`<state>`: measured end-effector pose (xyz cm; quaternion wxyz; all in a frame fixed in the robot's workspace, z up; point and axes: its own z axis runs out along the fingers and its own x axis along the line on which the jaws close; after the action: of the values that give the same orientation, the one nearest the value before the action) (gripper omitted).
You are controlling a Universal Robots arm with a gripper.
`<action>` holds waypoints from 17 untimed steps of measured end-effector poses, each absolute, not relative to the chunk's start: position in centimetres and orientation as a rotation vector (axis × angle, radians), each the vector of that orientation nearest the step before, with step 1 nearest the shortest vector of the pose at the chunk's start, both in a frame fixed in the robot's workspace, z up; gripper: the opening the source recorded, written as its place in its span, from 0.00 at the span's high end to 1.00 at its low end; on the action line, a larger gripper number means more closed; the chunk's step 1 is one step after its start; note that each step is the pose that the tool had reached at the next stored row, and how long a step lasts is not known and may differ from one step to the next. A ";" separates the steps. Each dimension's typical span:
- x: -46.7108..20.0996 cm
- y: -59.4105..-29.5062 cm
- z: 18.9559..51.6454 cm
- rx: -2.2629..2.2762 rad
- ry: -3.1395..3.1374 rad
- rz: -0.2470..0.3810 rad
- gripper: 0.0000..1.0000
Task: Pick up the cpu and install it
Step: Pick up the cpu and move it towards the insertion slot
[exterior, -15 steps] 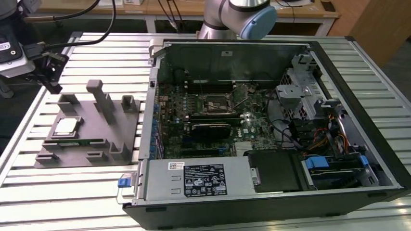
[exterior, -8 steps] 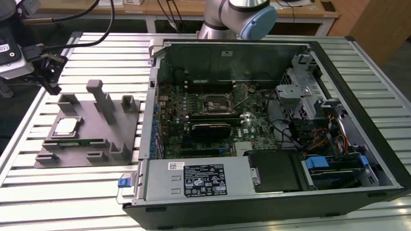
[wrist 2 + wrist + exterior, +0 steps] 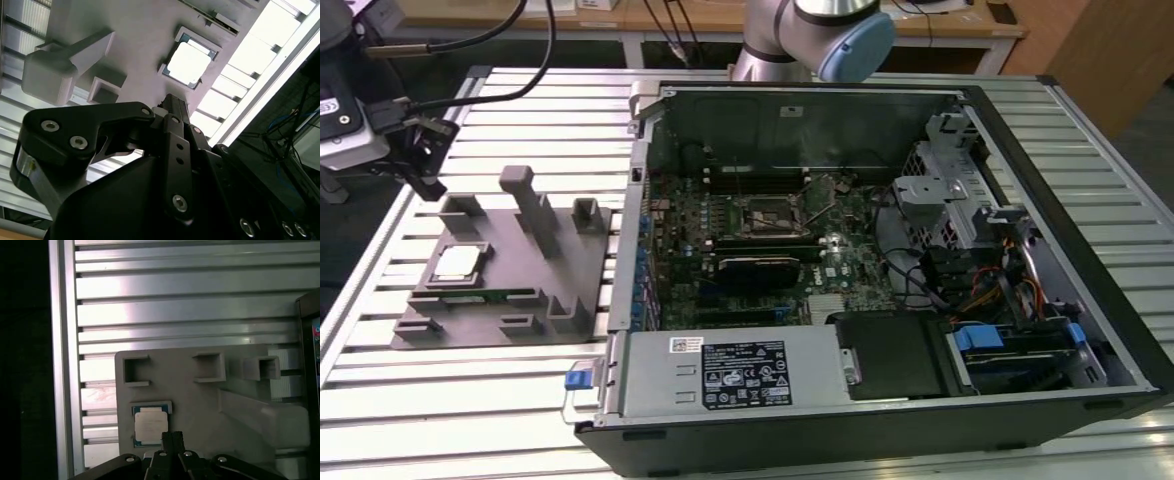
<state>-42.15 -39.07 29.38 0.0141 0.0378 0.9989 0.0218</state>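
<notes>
End effector [image 3: 172, 436]: in the first wrist view the fingertips are drawn together with nothing between them, and it hangs above the grey holder [image 3: 200, 405], touching nothing. Under the tips and slightly ahead of them lies the cpu [image 3: 151, 426], silver face up, seated flat in a shallow square pocket of that holder and apart from the end effector. Judgement: the work stands at the approach to the pick, with nothing lifted and nothing installed. A grasp from here would call for the fingers to part wider than the chip and come down square to its sides. The pocket rim hugs the chip closely and leaves little margin at its edges. Further from the tips, upright posts [image 3: 534, 205] and empty square pockets [image 3: 207, 367] stand on the same holder. These are the nearest obstructions, though the space straight above the chip is open. A thin green memory stick [image 3: 478, 296] lies in a slot just beyond the chip from the end effector. The holder rests on the slatted bench [image 3: 480, 400], whose side rail runs near it. Farthest off and well apart, the open computer case [image 3: 881, 425] shows the dark motherboard socket [image 3: 771, 212], hemmed in by boards, cables and the case walls.
</notes>
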 end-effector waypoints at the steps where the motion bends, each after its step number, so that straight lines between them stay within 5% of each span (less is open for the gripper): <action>1: -42.2 -39.1 29.3 0.118 3.110 0.068 0.89; 17: -42.7 -39.1 28.5 0.118 3.110 0.068 0.89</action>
<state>-42.72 -39.06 28.46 0.0141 0.0379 0.9989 0.0219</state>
